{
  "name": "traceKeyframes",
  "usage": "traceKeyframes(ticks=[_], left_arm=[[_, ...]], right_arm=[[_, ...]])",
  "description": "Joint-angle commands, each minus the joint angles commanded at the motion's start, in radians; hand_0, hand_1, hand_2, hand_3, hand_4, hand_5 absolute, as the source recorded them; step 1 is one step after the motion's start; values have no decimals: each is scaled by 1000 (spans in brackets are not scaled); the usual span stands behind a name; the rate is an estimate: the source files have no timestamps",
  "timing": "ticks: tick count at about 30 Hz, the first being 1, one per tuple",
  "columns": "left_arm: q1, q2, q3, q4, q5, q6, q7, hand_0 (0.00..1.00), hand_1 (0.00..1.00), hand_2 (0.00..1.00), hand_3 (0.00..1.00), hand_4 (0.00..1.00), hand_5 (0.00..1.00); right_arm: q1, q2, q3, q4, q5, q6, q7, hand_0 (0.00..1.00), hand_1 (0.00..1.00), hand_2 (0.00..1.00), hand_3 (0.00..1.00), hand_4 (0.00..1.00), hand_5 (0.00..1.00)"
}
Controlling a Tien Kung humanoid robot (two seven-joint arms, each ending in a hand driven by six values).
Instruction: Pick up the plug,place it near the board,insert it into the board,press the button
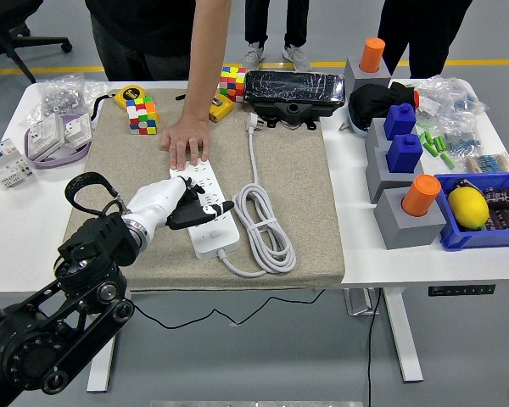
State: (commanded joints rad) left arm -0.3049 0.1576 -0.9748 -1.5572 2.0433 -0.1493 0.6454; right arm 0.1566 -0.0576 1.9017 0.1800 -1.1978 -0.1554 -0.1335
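One left hand (171,203) pinches the black plug (197,212) over the power strip (208,212).

A mat (288,170) is spread over the left and middle of the table (17,229). On it, a power strip (205,216) lies near the centre, with its coiled cable (263,225) just to the right. The far end of the strip is pressed by a person's hand (187,140); its middle is overlapped by the robot's left hand (165,203), reaching in from the left. Behind, 2 puzzle cubes (141,113) and a tape measure (125,93) are set. A lemon (468,206) lies in a bin (458,237) at the right.
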Motion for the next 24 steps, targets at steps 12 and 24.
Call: traceKeyframes(ticks=[12, 24], left_arm=[[-6, 11, -21, -67, 63, 22, 0, 797, 772, 774, 771, 998, 998], [-9, 11, -57, -84, 174, 234, 0, 727, 730, 750, 885, 998, 845]], right_arm=[[-4, 3, 0, 0, 0, -2, 1, 804, 747, 737, 780, 998, 998], [-6, 2, -2, 0, 0, -5, -3, 804, 747, 737, 779, 998, 998]])
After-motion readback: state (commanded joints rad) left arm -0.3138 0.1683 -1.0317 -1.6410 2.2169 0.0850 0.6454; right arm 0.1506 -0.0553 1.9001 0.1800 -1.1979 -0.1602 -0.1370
